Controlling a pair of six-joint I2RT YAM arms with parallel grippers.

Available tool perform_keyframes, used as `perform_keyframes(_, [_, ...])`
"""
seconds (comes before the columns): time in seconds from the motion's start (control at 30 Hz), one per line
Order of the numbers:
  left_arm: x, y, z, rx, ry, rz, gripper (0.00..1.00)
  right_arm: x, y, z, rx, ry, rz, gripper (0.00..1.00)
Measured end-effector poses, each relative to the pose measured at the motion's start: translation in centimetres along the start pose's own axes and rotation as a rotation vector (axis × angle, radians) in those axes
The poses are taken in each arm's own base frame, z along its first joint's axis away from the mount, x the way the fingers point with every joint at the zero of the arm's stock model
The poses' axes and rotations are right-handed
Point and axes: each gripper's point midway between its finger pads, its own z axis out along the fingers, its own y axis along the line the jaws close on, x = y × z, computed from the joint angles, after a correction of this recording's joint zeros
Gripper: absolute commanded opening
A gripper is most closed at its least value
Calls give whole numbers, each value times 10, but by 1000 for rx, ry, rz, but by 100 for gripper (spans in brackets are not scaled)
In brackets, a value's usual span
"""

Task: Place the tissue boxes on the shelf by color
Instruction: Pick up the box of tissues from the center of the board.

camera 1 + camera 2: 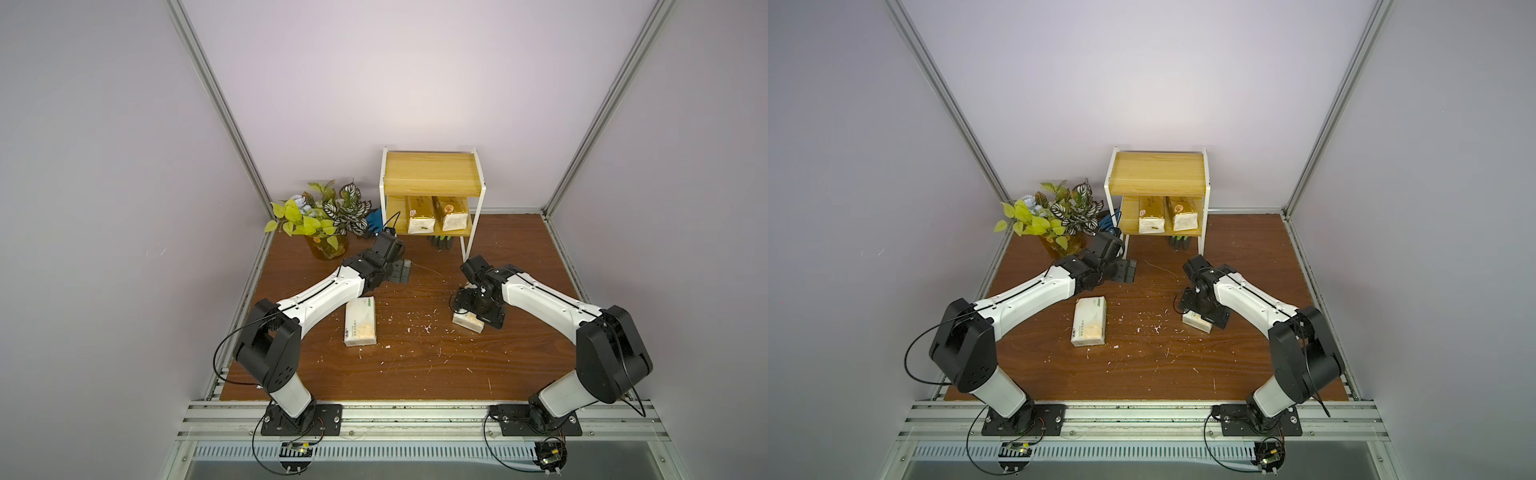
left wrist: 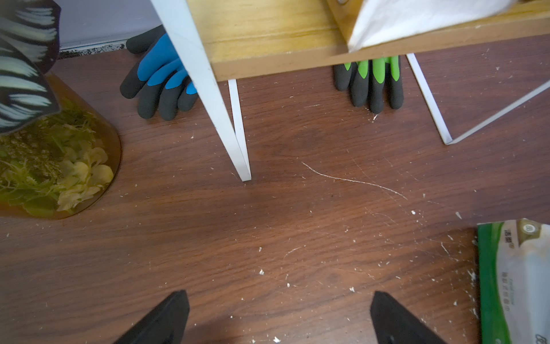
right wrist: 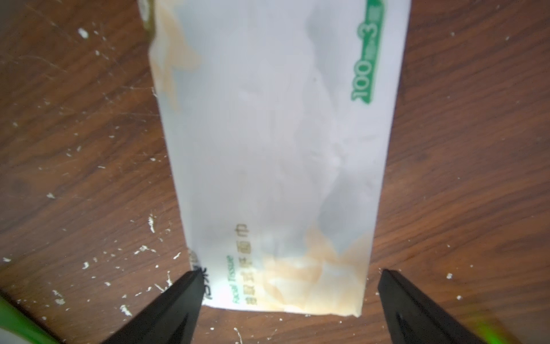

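The shelf (image 1: 432,172) (image 1: 1158,170) stands at the back, its top board bare. On its lower board lie two gold tissue boxes (image 1: 420,218) (image 1: 451,214), side by side. A white tissue box (image 1: 360,322) (image 1: 1089,321) lies flat on the table just beside the left forearm. My left gripper (image 2: 278,295) is open over bare wood in front of the shelf's leg (image 2: 208,89). My right gripper (image 3: 290,272) is open and straddles the near end of the second white tissue box (image 3: 276,143) (image 1: 467,323). One finger (image 3: 178,300) touches its edge; the other stands clear.
Potted plants (image 1: 320,214) in an amber vase (image 2: 98,155) stand left of the shelf. A blue glove (image 2: 160,74) lies by the shelf's left leg and a green glove (image 2: 372,83) under it. White crumbs dot the wooden table (image 1: 415,365). Walls close three sides.
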Motion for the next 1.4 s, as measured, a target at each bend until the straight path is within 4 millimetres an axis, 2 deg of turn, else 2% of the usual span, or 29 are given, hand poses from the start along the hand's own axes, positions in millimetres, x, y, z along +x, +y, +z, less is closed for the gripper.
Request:
perform_keyframes(0.97, [1, -3, 0, 16, 6, -2, 99, -1, 7, 0, -27, 0, -65, 100])
perform_keyframes(1.4, [1, -3, 0, 17, 6, -2, 99, 3, 5, 18, -11, 13, -72, 99])
